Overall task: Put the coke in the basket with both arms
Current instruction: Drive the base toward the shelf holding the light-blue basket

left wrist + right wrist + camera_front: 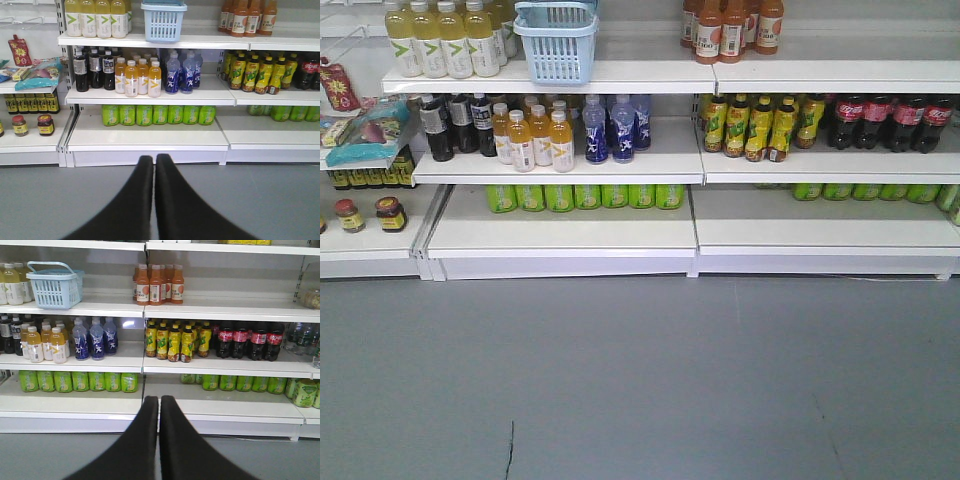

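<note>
Your left gripper (153,160): black wedge fingers pressed together tip to tip, nothing between them, over the grey floor (45,200) and facing the white shelving (150,137). Your right gripper (159,401): same, fingers closed flat against each other, nothing held. The light blue slotted plastic basket (556,55) stands upright on the upper shelf, just beside the pale yellow-green drink bottles (440,40) on its left as seen from the front, and well apart from the orange-brown bottles (730,30) on the other side. One shelf down, under the basket: blue-purple bottles (615,128). The dark cola bottles with red labels (890,122) stand on that lower shelf at the far end, well apart from the basket and both grippers.
</note>
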Available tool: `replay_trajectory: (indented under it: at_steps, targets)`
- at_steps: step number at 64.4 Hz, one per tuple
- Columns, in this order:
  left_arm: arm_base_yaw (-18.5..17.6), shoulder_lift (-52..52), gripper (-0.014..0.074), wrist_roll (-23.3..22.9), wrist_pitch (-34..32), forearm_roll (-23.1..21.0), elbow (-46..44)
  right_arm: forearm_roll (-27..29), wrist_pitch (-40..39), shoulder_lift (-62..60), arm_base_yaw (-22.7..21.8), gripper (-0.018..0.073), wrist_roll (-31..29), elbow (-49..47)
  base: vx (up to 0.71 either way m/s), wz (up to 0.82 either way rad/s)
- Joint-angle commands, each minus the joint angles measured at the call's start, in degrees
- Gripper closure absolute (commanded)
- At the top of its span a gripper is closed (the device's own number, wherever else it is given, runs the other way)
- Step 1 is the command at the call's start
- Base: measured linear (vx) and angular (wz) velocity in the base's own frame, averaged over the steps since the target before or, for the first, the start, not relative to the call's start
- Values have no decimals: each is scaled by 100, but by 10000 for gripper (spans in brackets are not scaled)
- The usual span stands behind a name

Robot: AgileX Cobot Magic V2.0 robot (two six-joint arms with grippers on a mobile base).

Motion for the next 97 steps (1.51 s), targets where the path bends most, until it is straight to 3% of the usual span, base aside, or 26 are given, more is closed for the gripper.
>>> replay_trajectory:
  at_steps: [1, 97]
  targets:
    - [-11, -108, 603, -9, -441, 7, -7, -67, -409, -104, -5, 564, -40, 61, 0, 0]
    - [-11, -108, 603, -9, -441, 7, -7, -67, -410, -104, -5, 564, -40, 61, 1, 2]
